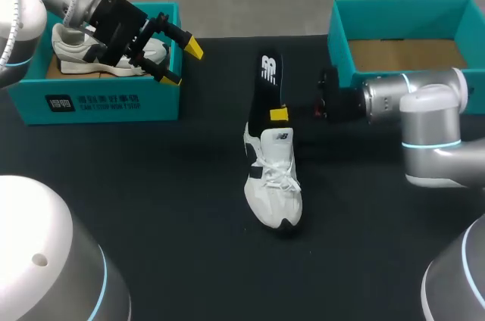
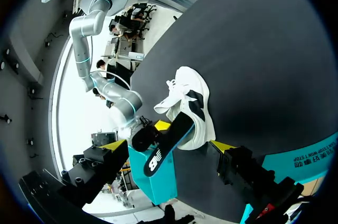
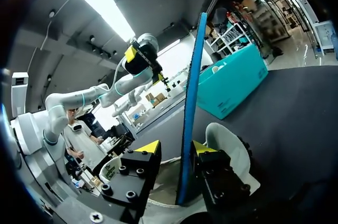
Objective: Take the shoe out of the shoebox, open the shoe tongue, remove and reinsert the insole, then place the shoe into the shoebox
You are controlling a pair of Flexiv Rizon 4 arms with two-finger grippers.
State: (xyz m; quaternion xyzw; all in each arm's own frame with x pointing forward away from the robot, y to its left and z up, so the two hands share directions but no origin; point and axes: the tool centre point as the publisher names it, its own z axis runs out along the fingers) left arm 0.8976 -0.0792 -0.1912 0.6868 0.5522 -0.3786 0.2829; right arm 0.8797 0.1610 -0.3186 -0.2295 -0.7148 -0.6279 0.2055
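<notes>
A white shoe (image 1: 274, 185) lies mid-table, toe toward the front edge. A black insole (image 1: 267, 79) sticks out of its opening, leaning toward the back of the table. My right gripper (image 1: 277, 115) comes in from the right at the insole's lower part. In the right wrist view the insole (image 3: 190, 113) stands edge-on between the fingers of this gripper (image 3: 177, 147), against one finger with a gap to the other, so it is open. My left gripper (image 1: 184, 62) hangs open and empty beside the left shoebox (image 1: 106, 101). Its wrist view shows the shoe (image 2: 193, 102) and insole (image 2: 166, 150) ahead.
A second white shoe (image 1: 106, 56) lies inside the left teal shoebox. An open teal shoebox (image 1: 339, 41) with a brown floor stands at the back right, behind my right arm. Black tabletop (image 1: 174, 200) surrounds the shoe.
</notes>
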